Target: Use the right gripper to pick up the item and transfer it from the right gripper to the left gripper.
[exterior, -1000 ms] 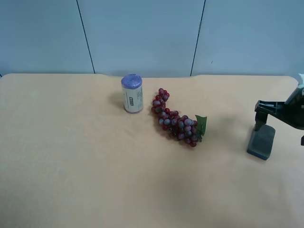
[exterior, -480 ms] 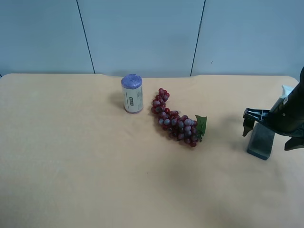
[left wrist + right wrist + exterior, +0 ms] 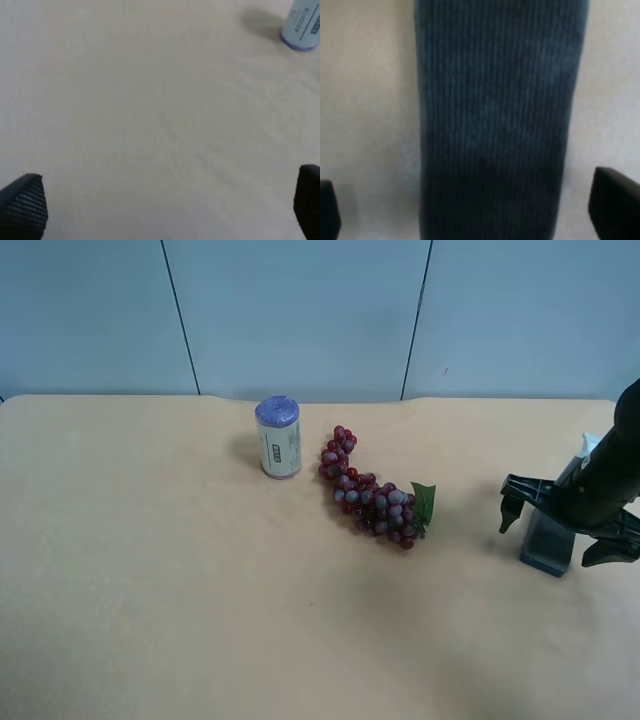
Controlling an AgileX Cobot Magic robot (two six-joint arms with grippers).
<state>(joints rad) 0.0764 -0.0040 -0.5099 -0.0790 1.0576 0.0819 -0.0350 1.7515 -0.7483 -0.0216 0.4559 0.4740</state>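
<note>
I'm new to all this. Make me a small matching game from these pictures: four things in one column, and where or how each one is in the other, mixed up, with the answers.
Things
1. can
2. grape bunch
3. dark pad
4. left gripper

States
A. open above a bare stretch of table
B. lying on the table, red with a green leaf
C. between the open fingers of the right gripper, not clamped
D. standing upright, purple top

Pairs: 1-D, 2-B, 3-C, 4-A
</note>
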